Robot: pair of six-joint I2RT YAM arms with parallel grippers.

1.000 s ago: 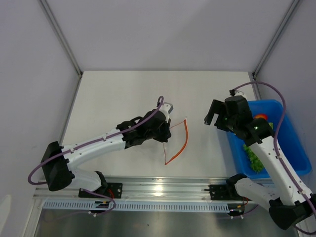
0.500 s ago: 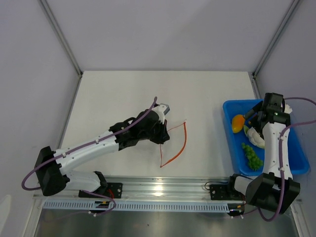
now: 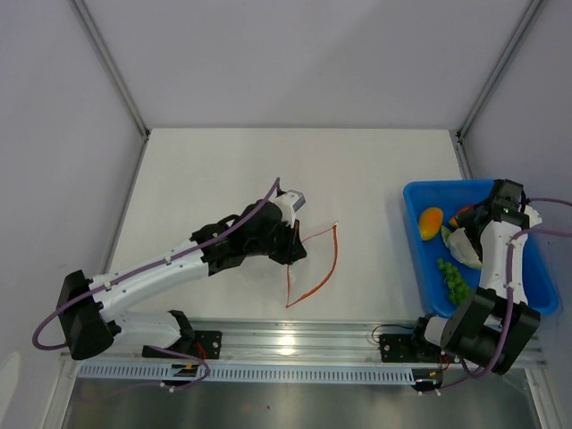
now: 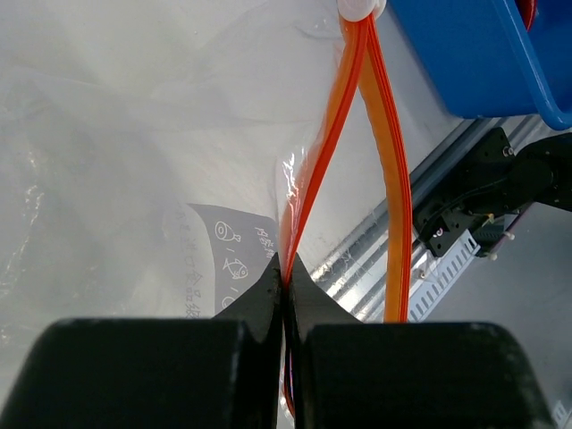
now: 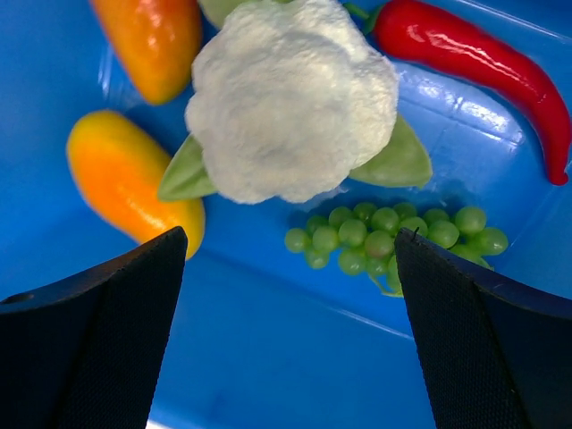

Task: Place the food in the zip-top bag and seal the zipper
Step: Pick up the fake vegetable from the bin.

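The clear zip-top bag (image 3: pixel 308 255) lies mid-table, its orange-red zipper (image 3: pixel 332 261) spread in an open loop. My left gripper (image 3: pixel 293 243) is shut on one zipper strip, as the left wrist view shows: gripper (image 4: pixel 286 268), zipper (image 4: pixel 332 143), bag (image 4: pixel 134 161). My right gripper (image 3: pixel 483 216) is open and empty over the food in the blue bin. In the right wrist view, the gripper (image 5: pixel 290 234) hangs over a white-and-green vegetable (image 5: pixel 290 98), orange-yellow fruit (image 5: pixel 125 179), red chili (image 5: pixel 474 58) and green bunch (image 5: pixel 384 234).
The blue bin (image 3: pixel 536 268) stands at the table's right edge; its floor fills the right wrist view (image 5: pixel 268 357). A second orange piece (image 5: pixel 152 40) lies at the bin's far side. A metal rail (image 3: pixel 286 340) runs along the near edge.
My right arm has swung from the blue bin's left edge to over the food in it, gripper open. My left gripper has shifted slightly toward the near edge, still holding the zipper.
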